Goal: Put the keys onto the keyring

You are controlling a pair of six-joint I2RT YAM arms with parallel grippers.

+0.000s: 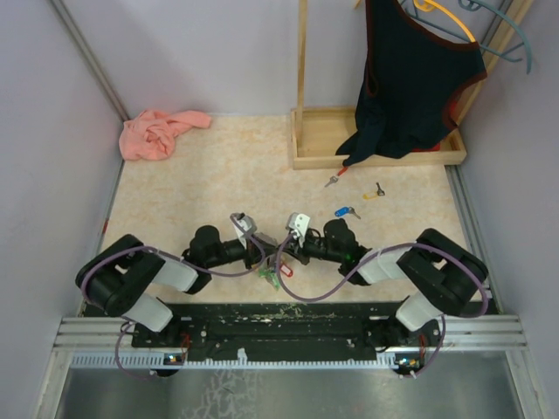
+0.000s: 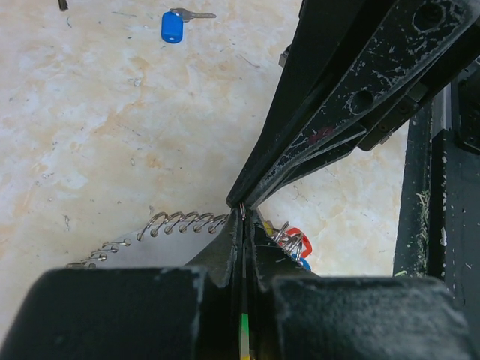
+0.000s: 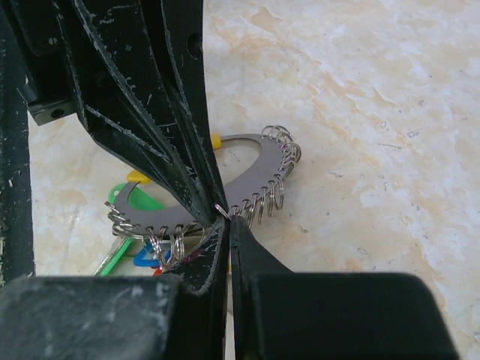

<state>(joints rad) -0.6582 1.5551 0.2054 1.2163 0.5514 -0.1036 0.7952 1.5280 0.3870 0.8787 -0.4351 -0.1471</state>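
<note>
Where left tool (image 2: 244, 229) meets right tool (image 3: 229, 226), both clamp keyring (image 3: 255, 171).

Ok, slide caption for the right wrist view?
Left gripper and right gripper pinch a small ring by the ring-lined metal plate and coloured keys.

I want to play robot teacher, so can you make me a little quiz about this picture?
1. How many keys lie loose on the table near the wooden rack?
2. True or false: the pink cloth lies at the table's far left corner.
3. What is pinched where the left end effector and the right end effector meet? A) a small metal ring B) the pink cloth C) a spoon

Key:
1. Three: the red key, the yellow key and the blue key.
2. True.
3. A.
</note>
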